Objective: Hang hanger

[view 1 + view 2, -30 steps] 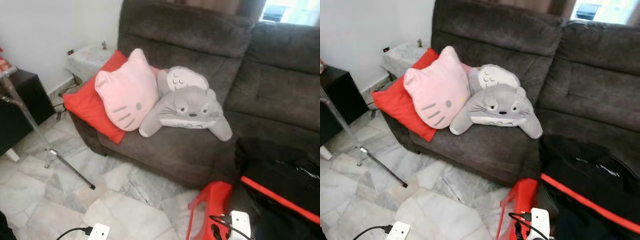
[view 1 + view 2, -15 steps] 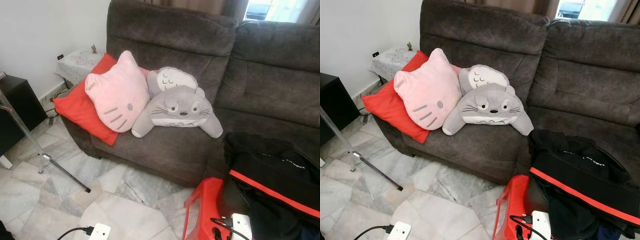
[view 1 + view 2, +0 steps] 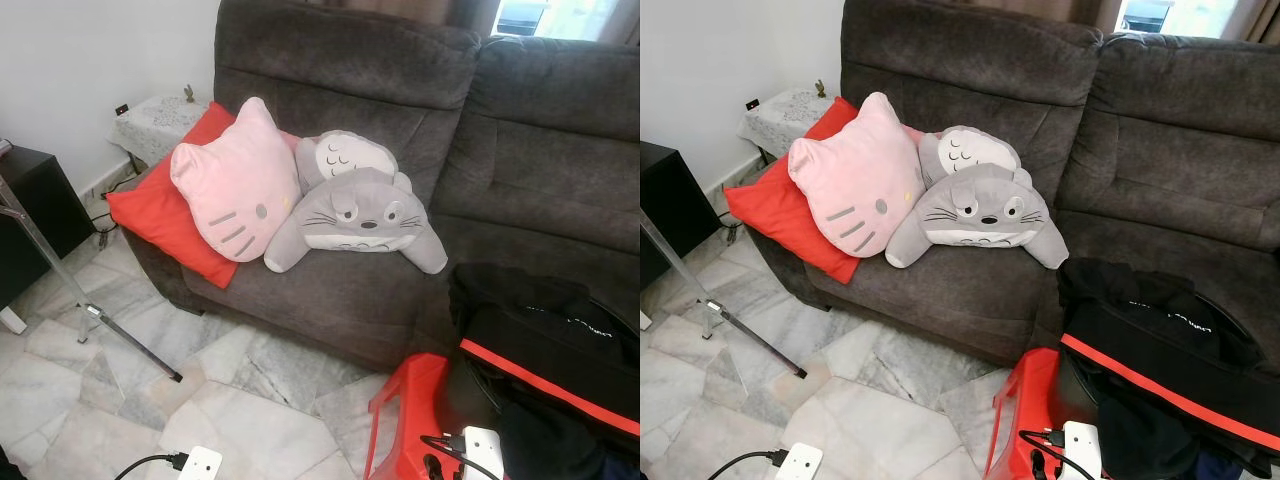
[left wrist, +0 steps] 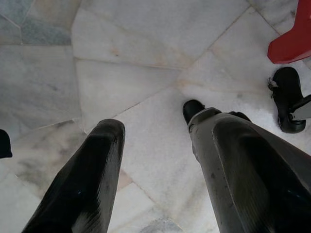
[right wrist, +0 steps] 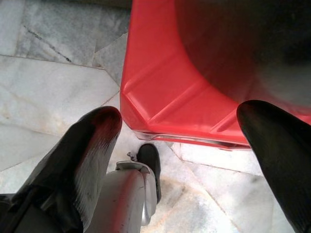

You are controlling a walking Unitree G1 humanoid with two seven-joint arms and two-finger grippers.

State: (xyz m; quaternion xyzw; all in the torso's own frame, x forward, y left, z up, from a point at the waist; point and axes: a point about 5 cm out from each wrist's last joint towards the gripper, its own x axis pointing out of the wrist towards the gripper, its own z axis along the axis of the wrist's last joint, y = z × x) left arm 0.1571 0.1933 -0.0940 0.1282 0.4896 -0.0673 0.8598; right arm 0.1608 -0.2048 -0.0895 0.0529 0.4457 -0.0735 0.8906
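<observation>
My left gripper (image 4: 151, 119) hangs open over the marble floor (image 4: 146, 58), nothing between its black fingers (image 4: 104, 145). My right gripper (image 5: 180, 114) is open too, just above the red plastic stool (image 5: 184, 82), with nothing held. A slanted metal stand pole (image 3: 55, 265) rises at the left, its foot on the floor. A black garment with a red stripe (image 3: 545, 335) lies heaped in front of the right sofa seat.
A dark grey sofa (image 3: 340, 60) carries a pink cat cushion (image 3: 230, 190), a red cushion (image 3: 160, 215) and a grey plush (image 3: 355, 210). The red stool (image 3: 412, 410) and my own grippers with cables (image 3: 200, 465) (image 3: 478, 445) lie close in front. A black cabinet (image 3: 30, 220) stands left.
The whole picture has shifted as the camera moved, bringing more of the right sofa seat and the black garment into view. The things themselves have stayed put.
</observation>
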